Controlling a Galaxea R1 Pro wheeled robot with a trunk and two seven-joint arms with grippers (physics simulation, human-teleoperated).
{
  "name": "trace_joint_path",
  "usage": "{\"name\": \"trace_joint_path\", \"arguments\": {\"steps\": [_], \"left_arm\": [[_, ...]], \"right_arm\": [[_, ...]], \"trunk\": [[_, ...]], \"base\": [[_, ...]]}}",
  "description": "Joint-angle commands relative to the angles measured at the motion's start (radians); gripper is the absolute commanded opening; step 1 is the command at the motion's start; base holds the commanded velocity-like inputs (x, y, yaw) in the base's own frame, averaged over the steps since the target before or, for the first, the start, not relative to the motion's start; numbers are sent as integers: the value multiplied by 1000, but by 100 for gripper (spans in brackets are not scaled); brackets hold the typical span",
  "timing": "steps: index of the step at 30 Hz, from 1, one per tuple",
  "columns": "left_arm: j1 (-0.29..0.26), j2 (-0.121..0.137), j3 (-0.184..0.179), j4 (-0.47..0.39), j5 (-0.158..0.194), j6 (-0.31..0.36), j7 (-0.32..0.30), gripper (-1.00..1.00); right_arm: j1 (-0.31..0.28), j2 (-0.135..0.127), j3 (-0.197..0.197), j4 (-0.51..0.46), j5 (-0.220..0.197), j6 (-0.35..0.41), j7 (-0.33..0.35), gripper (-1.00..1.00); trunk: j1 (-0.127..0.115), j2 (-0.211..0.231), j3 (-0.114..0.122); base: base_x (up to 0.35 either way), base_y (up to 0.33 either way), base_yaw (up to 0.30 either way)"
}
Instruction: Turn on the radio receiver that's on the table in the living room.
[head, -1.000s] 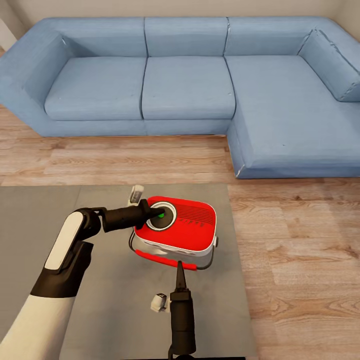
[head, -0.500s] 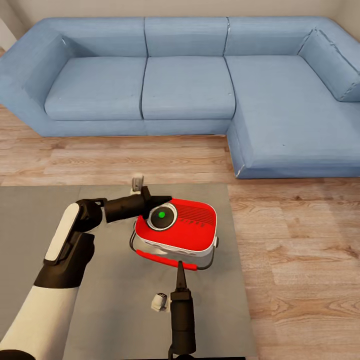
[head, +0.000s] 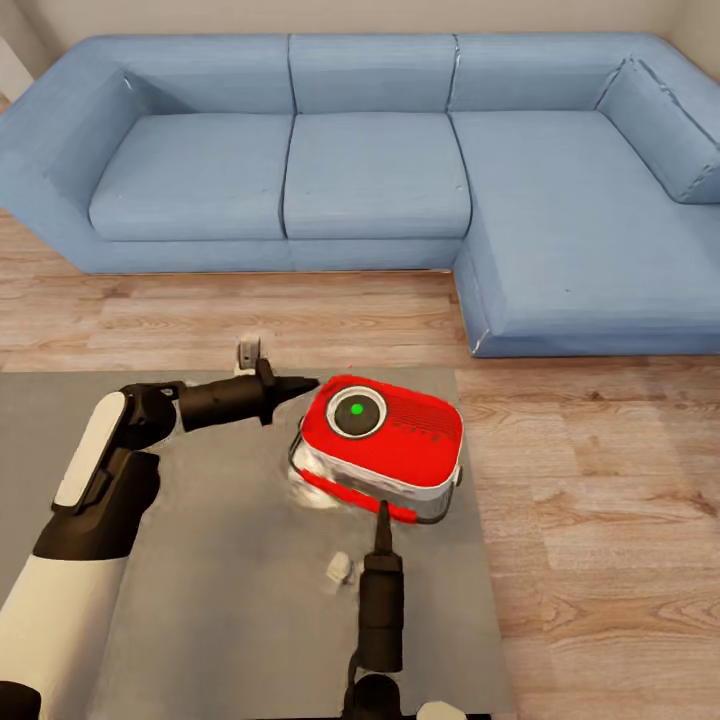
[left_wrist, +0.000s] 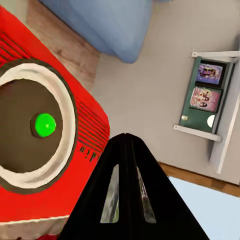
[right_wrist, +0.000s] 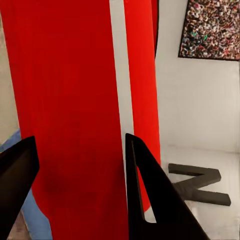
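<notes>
1. The radio receiver (head: 383, 447) is held up off the table (head: 230, 590) in the living room by the right gripper, over toward the table's right edge, with its red face up and the dark dial (head: 355, 410) with the green dot at the end nearest the left arm. The blue sofa (head: 380, 180) is off at 12 o'clock, across the wood floor (head: 600, 480).

2. Its long axis runs roughly from 10 to 4 o'clock in the head view, so it's skewed to the table edge.

3. The left gripper (head: 300, 384) has its fingers pressed together into a point and is carrying nothing. The tip hangs just beside the radio's corner, at about 10 o'clock from the dial and apart from it. The left wrist view has the dial (left_wrist: 37, 125) off to one side of the tip (left_wrist: 129, 145).

4. The right gripper (head: 381, 517) is at the radio's 6 o'clock side. In the right wrist view its fingers (right_wrist: 145, 185) are spread with the red body (right_wrist: 75, 115) between them. They're holding it up.

5. So the key bit, I'd guess, is that the dial lies toward 4 o'clock from the left tip. The left arm is the better placed of the two to poke it.
</notes>
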Motion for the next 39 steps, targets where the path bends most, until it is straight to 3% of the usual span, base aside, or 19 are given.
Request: {"name": "trace_joint_path", "arguments": {"steps": [1,3,4,5,7,9,11,13,14,15,16,17,19,21,25,29,35,39], "left_arm": [[0,59,3,3,19,-1,0,-100],[0,196,23,7,65,-1,-6,-100],[0,263,44,8,98,-2,-16,-100],[0,346,70,8,145,-1,-33,-100],[0,410,86,9,181,0,-45,-100],[0,438,89,10,191,2,-47,-100],[0,443,69,14,158,1,-45,-100],[0,441,-18,22,44,0,-44,-100],[0,440,-43,23,8,0,-45,-100],[0,439,-73,26,-38,-1,-45,-100],[0,438,-89,28,-61,-1,-45,-100],[0,434,-105,32,-84,-1,-45,-100],[0,429,-124,42,-105,-1,-45,-100],[0,426,-139,49,-111,-2,-45,-100],[0,419,-179,55,-118,-7,-43,-100],[0,388,-191,56,-122,-8,-38,-100],[0,331,-193,56,-169,-9,-37,-100],[0,325,-192,57,-173,-8,-37,-100]], "right_arm": [[0,-3,-49,-42,10,-3,13,-100],[0,-5,-146,-133,10,-18,80,-100],[0,-6,-190,-184,13,-21,136,-100],[0,-5,-247,-267,22,-23,236,-100],[0,-1,-312,-361,39,-19,374,-100],[-9,4,-382,-421,52,-9,499,-100],[-40,22,-478,-467,57,2,646,-100],[-99,59,-627,-493,56,26,906,-100],[-125,69,-681,-498,55,26,1005,-100],[-171,80,-760,-502,53,26,1172,-100],[-206,83,-813,-503,52,26,1293,-100],[-255,84,-890,-504,52,26,1483,-100],[-312,79,-970,-505,59,26,1739,-100],[-330,78,-992,-507,64,26,1829,-100],[-339,76,-984,-508,65,26,1884,-100],[-340,75,-976,-508,63,26,1892,-100],[-339,59,-926,-497,58,26,1893,-100],[-339,52,-920,-496,55,26,1894,-100]], "trunk": [[0,0,0],[0,0,0],[0,0,0],[0,0,0],[0,0,0],[0,0,0],[0,0,0],[0,0,0],[0,0,0],[0,0,0],[0,0,0],[0,0,0],[0,0,0],[0,0,0],[0,0,0],[0,0,0],[0,0,0],[0,0,0]], "base": [[0,0,0],[0,0,0],[0,0,0],[0,0,0],[0,0,0],[0,0,0],[0,0,0],[0,0,0],[0,0,0],[0,0,0],[0,0,0],[0,0,0],[0,0,0],[0,0,0],[0,0,0],[0,0,0],[0,0,0],[0,0,0]]}}
